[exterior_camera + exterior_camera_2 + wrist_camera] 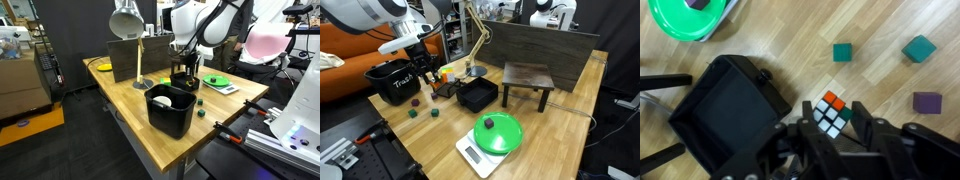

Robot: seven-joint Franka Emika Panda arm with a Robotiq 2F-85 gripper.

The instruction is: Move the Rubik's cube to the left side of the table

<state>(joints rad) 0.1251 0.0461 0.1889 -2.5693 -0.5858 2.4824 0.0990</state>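
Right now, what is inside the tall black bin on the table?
A white rounded object shows just below the rim of the black bin. The bin's front wall hides its floor and anything lying lower down.

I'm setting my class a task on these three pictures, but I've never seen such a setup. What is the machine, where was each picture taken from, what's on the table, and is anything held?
The machine is a robot arm with a two-fingered hand, steered remotely by a person. Two pictures come from cameras standing beside the table; the third from a camera on the wrist, looking down past the hand. On the table stand a desk lamp, a black bin, a black tray, a small dark stool, a green plate on a scale, and some small coloured blocks. The Rubik's cube lies between the hand's fingers; they grip it, above the table.
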